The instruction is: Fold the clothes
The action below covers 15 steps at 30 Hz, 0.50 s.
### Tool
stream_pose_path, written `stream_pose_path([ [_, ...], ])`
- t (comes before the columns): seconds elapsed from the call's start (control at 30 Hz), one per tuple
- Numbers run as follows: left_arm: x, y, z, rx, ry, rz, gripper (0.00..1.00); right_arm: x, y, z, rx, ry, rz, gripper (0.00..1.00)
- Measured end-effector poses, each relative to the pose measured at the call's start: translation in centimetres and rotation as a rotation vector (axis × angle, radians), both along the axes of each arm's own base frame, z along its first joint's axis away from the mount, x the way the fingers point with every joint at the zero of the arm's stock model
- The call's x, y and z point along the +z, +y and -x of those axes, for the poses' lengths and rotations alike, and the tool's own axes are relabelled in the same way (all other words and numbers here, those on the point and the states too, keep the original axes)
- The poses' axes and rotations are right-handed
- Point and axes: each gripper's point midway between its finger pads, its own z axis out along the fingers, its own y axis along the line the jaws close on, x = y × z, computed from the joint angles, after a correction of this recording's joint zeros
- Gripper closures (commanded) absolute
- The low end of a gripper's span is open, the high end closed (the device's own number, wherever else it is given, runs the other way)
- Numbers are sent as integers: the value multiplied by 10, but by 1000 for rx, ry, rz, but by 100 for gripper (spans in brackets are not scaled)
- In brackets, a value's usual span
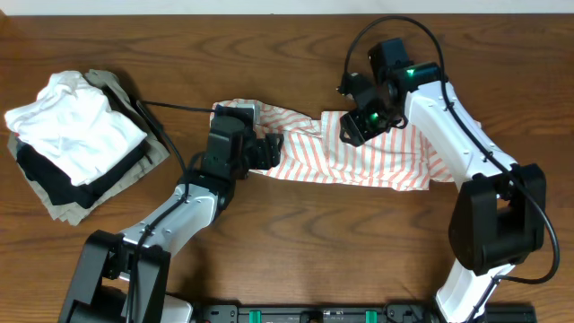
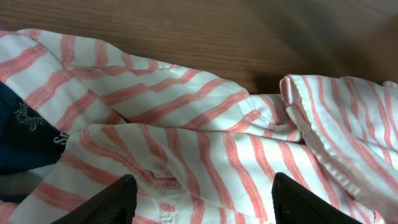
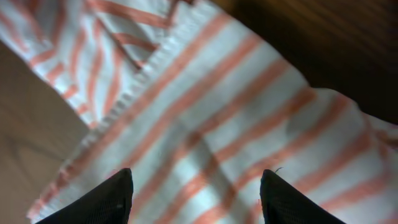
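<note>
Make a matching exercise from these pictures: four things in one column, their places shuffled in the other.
1. shirt
2. pile
3. left gripper
4. right gripper

A. far left, apart from the rest
B. at the shirt's left end
C. stretched across the middle
D. near the shirt's far edge

Pairs: 1-C, 2-A, 3-B, 4-D

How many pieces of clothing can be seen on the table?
4: a striped white-and-orange shirt at centre; a white folded garment atop a black one and a khaki one at left. More may hide.
</note>
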Motion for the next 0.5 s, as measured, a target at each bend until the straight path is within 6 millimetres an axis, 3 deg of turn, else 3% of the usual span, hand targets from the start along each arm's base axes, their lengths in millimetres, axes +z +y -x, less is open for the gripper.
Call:
stream_pose_path([
  [0.13,0,0,0,0,2,-1,30,-3,-11,-1,-42,0,62,37],
  [0.23,-3,1,2,0,13,-5,30,-8,-39,0,-180,22,186,34],
  [0.5,-8,2,6,-1,38,-14,30,-9,-153,-4,-611,86,317,27],
])
